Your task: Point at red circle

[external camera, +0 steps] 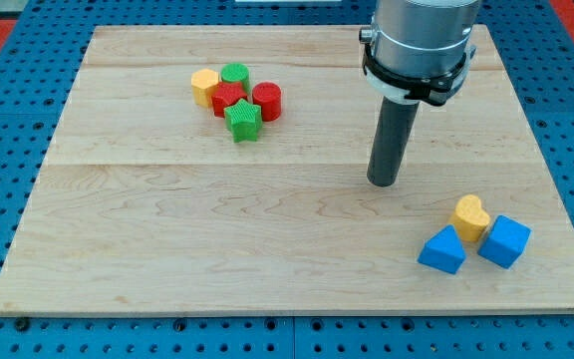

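Note:
The red circle (267,101) stands on the wooden board in the upper left part of the view, at the right end of a tight cluster. The cluster also holds a red star-like block (227,99), a green circle (235,75), a green star (243,121) and a yellow block (205,87). My tip (383,183) rests on the board right of centre, well to the right of and below the red circle, touching no block.
At the lower right lie a yellow heart-like block (470,216), a blue triangular block (442,250) and a blue cube (505,241), close together. The wooden board (167,229) sits on a blue perforated base.

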